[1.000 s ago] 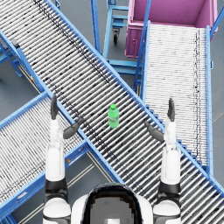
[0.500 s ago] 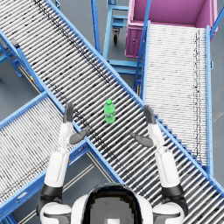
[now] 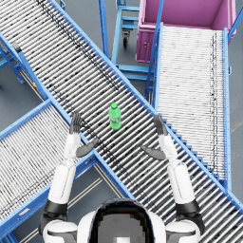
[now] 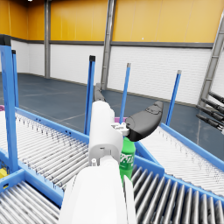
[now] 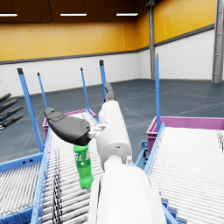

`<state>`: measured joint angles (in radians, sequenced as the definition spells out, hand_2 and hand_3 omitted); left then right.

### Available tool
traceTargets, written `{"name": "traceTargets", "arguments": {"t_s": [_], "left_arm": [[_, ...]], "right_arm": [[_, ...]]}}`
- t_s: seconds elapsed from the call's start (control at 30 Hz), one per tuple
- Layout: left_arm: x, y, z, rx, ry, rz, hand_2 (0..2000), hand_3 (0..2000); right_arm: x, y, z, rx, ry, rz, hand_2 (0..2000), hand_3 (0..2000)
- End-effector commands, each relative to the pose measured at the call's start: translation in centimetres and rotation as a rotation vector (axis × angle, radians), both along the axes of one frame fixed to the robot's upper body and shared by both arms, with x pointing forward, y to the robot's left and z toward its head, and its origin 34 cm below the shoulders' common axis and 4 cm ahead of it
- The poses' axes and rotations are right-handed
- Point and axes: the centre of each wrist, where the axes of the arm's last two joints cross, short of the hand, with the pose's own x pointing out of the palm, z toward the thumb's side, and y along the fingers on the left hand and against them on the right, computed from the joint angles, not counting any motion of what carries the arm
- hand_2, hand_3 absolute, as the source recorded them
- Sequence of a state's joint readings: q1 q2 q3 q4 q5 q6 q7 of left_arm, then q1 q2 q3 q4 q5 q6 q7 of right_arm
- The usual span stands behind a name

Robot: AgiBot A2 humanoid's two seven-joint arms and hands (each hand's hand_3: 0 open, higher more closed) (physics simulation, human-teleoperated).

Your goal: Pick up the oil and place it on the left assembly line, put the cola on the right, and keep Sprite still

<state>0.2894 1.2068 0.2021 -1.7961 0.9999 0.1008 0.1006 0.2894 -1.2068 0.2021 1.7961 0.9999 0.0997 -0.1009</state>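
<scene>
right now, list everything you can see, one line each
Sprite bottle: one, green, upright on the middle conveyor, between the hands, untouched
middle conveyor: one, grey rollers with blue rails, running diagonally
left conveyor: one, same colours, lower left
right conveyor: one, same colours, upper right
bins: two, magenta, one at the right conveyor's far end, one at the middle conveyor's far end
left hand: one, dark, left of the bottle, holding nothing, fingers apart
right hand: one, dark, right of the bottle, holding nothing, fingers apart

Green bottle [image 3: 115,116] on the roller conveyor, its label [image 4: 127,158] carrying white lettering in both wrist views, too blurred and partly hidden to read, no other legible text or numbers
</scene>
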Motion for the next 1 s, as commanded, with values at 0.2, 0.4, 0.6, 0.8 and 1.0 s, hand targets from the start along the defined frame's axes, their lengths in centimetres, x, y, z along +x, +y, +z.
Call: {"name": "traceTargets", "arguments": {"t_s": [0.2, 0.4, 0.6, 0.8, 1.0], "left_arm": [[0.00, 0.00, 0.00, 0.000, 0.000, 0.000, 0, 0], [0.00, 0.00, 0.00, 0.000, 0.000, 0.000, 0, 0], [0.00, 0.00, 0.00, 0.000, 0.000, 0.000, 0, 0], [0.00, 0.00, 0.00, 0.000, 0.000, 0.000, 0, 0], [0.00, 0.00, 0.00, 0.000, 0.000, 0.000, 0, 0]], "right_arm": [[0.00, 0.00, 0.00, 0.000, 0.000, 0.000, 0, 0], [0.00, 0.00, 0.00, 0.000, 0.000, 0.000, 0, 0], [0.00, 0.00, 0.00, 0.000, 0.000, 0.000, 0, 0], [0.00, 0.00, 0.00, 0.000, 0.000, 0.000, 0, 0], [0.00, 0.00, 0.00, 0.000, 0.000, 0.000, 0, 0]]}}
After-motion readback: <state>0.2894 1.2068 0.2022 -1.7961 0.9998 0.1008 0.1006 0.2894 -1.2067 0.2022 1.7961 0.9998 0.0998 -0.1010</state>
